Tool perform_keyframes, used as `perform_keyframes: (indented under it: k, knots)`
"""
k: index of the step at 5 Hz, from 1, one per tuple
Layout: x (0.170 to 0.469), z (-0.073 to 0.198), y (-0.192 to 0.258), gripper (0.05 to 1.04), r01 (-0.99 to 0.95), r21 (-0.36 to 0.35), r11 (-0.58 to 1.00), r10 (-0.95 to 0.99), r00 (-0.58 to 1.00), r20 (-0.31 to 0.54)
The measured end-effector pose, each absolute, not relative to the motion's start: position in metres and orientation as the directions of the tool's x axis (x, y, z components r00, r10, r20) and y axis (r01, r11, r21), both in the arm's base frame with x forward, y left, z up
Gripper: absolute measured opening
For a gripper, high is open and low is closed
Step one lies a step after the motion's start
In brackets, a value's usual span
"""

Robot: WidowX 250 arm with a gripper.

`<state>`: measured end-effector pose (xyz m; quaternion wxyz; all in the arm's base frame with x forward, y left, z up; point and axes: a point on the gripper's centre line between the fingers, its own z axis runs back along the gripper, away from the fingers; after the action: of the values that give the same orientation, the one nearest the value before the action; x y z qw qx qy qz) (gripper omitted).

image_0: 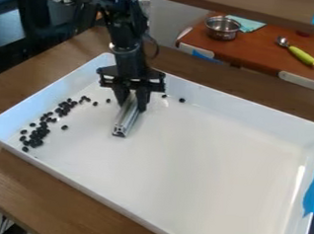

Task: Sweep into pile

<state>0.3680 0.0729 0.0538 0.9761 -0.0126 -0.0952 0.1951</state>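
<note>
Loosely, small roundish black pieces lay in a curved band at the view's left inside the white tray, a few near its far wall, while the gripper clasped a silvery, grooved metal bar.

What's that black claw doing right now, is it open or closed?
The gripper: closed on a silvery metal bar, which it holds in the white tray.
</note>
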Motion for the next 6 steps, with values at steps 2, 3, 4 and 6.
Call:
perform_keyframes:
  k: [2,3,4,6]
  knots:
    - [0.351,0.05,0.098,0.379,-0.648,-0.071,0.758,0.652,0.753,0.087]
    - [0.332,0.051,0.101,0.379,-0.698,-0.045,0.715,0.699,0.714,0.043]
    - [0.318,0.051,0.1,0.379,-0.713,-0.02,0.7,0.714,0.7,0.021]
    - [0.315,0.06,0.094,0.379,-0.686,-0.086,0.722,0.691,0.719,0.071]
